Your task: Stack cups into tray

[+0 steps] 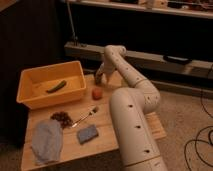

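Your gripper (100,75) hangs low just right of the yellow tray (50,98), over a dark cup (98,80), probably lined up to take it for stacking. It is about half open and closing, but you cannot tell whether it grips anything.

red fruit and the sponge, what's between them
A utensil, lying slantwise, seen in the camera view: fruit behind it, sponge in front. The gripper is beyond the fruit, just right of the tray.
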You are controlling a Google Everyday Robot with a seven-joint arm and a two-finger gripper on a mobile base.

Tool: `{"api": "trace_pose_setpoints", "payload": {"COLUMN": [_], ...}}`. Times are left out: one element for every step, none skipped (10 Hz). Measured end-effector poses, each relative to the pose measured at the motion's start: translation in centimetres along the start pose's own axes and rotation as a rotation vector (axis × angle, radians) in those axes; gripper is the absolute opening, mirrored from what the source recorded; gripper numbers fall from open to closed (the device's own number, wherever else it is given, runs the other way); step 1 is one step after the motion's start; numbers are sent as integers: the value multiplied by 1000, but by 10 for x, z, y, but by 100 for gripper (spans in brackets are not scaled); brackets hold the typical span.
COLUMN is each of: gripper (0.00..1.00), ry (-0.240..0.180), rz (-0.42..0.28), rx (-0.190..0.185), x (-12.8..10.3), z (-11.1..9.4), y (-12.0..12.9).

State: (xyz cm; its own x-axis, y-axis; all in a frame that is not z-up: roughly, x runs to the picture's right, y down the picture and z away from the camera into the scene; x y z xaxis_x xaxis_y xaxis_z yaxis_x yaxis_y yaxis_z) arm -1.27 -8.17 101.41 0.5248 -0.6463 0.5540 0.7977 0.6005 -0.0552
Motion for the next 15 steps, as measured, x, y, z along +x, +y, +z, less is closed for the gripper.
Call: {"api": "trace_pose_setpoints", "payload": {"gripper": [29, 21, 13, 4, 0, 0, 0, 0, 0, 0, 0, 0, 0, 0, 0], "ry": [0, -2, -9, -17, -28, -41, -49, -49, -43, -34, -14, -2, 6, 15, 21], "rz": [-8, -11, -13, -16, -20, -21, -21, -19, -20, -25, -40, -51, -57, -57, -52], "rx": [2, 4, 12, 22, 37, 52, 71, 91, 109, 121, 131, 131, 128, 122, 113], "x": [-1, -2, -4, -5, -7, -9, -9, -6, -2, 2, 10, 15, 20, 27, 31], "z": [-1, -1, 0, 0, 0, 0, -4, -15, -30, -45, -75, -93, -106, -123, -132], "y": [-2, -2, -4, -4, -5, -5, -5, -4, -2, -2, 0, 5, 13, 31, 50]}}
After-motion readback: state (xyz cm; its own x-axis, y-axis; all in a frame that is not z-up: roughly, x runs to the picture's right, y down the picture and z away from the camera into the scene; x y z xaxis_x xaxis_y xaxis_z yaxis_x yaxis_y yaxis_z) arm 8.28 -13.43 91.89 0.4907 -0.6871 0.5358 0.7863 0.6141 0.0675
